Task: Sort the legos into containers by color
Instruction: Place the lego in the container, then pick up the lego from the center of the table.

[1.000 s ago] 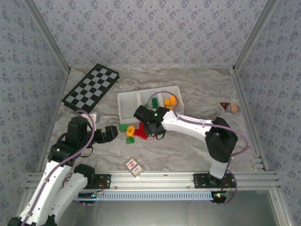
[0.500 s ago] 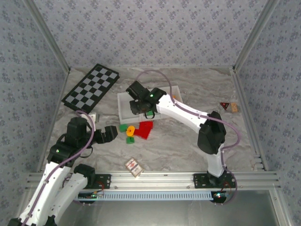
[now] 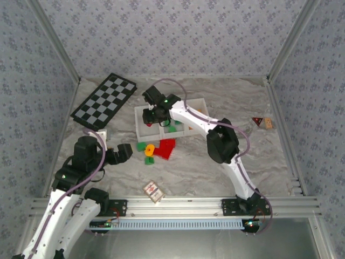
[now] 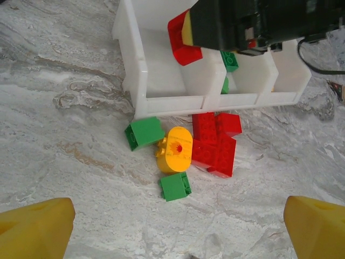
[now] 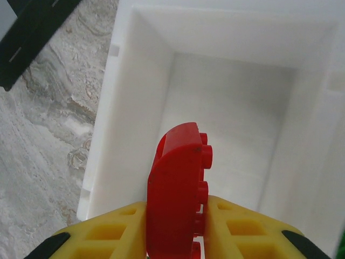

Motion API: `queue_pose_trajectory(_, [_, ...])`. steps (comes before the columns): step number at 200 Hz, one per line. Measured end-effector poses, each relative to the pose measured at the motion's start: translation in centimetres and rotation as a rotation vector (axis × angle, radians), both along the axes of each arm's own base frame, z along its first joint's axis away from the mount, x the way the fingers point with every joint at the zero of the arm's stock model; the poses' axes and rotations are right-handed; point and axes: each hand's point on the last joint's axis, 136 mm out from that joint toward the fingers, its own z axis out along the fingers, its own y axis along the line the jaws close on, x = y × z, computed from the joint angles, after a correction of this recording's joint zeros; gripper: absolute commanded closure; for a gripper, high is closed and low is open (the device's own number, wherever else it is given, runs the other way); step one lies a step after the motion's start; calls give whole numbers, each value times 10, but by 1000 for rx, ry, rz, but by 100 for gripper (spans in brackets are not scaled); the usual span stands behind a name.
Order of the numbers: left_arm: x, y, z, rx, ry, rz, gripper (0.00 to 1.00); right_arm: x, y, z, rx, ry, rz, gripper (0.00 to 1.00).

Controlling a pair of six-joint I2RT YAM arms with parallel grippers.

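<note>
My right gripper (image 5: 175, 240) is shut on a red lego (image 5: 178, 183) with a rounded end, held on edge above the left compartment (image 5: 226, 113) of the white tray of containers (image 3: 141, 133). In the left wrist view that red lego (image 4: 182, 42) hangs over the tray (image 4: 167, 102). A green lego (image 4: 230, 60) lies in the middle compartment. On the table in front of the tray lie two green legos (image 4: 144, 133) (image 4: 175, 188), a yellow one (image 4: 174, 149) and a red cluster (image 4: 215, 143). My left gripper (image 3: 125, 152) is open, left of them.
A black-and-grey checkerboard (image 3: 105, 100) lies at the back left. A small white card with a red mark (image 3: 153, 189) sits near the front edge. Two small pieces (image 3: 263, 122) rest by the right wall. The right arm (image 3: 199, 127) stretches across the tray.
My right gripper rose from the red pile on the table and swung back-left with the red lego, ending over the tray's left compartment. The left arm barely moved.
</note>
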Motion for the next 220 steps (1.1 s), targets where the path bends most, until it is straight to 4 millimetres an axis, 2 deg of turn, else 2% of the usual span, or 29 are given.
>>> queue_pose_trajectory(26, [0,0,0,0,0,0,0,0,6,-14,1,26,16,62])
queue_pose_trajectory(49, [1,0,-1,2,7,0,0,-1,7,-17,0,37,23,53])
queue_pose_trajectory(64, [2,0,-3,4,14,4,0,-1,8,-14,5,31,28,51])
queue_pose_trajectory(122, [2,1,-4,4,19,6,1,-1,5,-1,4,10,27,49])
queue_pose_trajectory(133, [2,-1,-3,-3,22,-3,0,-2,0,8,1,-7,23,43])
queue_pose_trajectory(158, [0,-10,-8,-17,52,-51,1,-11,-24,48,-1,-78,0,21])
queue_pose_trajectory(187, [-1,-26,-25,-10,151,-126,0,-30,-66,102,10,-177,-32,9])
queue_pose_trajectory(192, [-1,-30,-29,1,169,-144,0,-32,-74,110,13,-193,-42,0])
queue_pose_trajectory(204, [-6,-45,-36,47,201,-210,1,-38,-98,124,10,-227,-65,0])
queue_pose_trajectory(220, [-15,-72,-44,133,224,-326,0,-46,-131,131,-6,-256,-94,0])
